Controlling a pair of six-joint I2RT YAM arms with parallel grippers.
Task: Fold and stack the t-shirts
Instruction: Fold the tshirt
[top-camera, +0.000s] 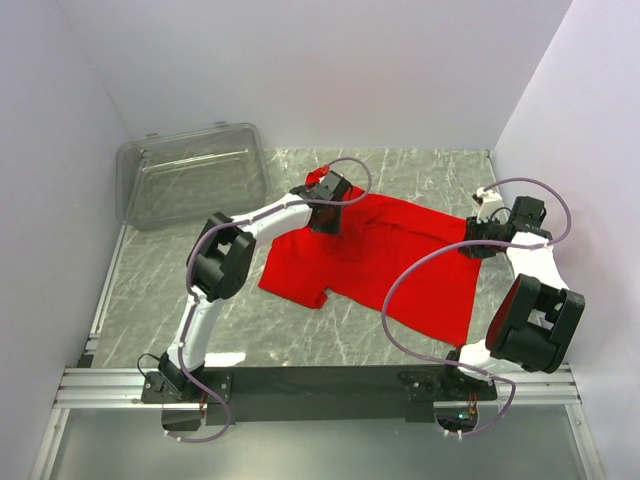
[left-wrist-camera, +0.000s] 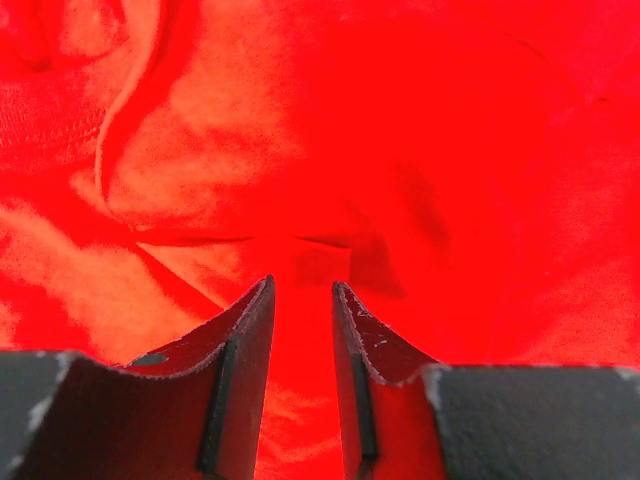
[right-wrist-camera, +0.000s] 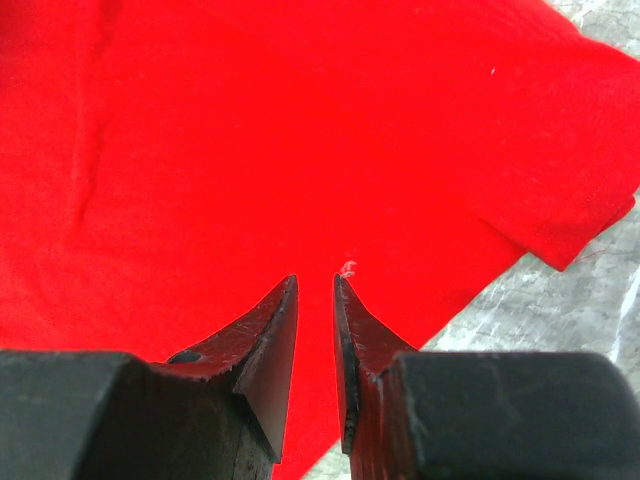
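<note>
One red t-shirt (top-camera: 385, 262) lies spread and slightly rumpled on the marble table (top-camera: 290, 335), one sleeve pointing toward the near side. My left gripper (top-camera: 328, 216) hovers low over the shirt's far left part, where the cloth (left-wrist-camera: 200, 150) bunches into folds. Its jaws (left-wrist-camera: 302, 288) stand a little apart, with only cloth showing behind the gap. My right gripper (top-camera: 472, 240) is at the shirt's right edge. There the jaws (right-wrist-camera: 316, 282) are narrowly open over flat red fabric (right-wrist-camera: 250, 130), nothing pinched between them.
A clear plastic bin (top-camera: 190, 176) leans at the back left corner. White walls close in the table on the left, back and right. Bare marble (right-wrist-camera: 560, 320) shows just beside the shirt's hem in the right wrist view.
</note>
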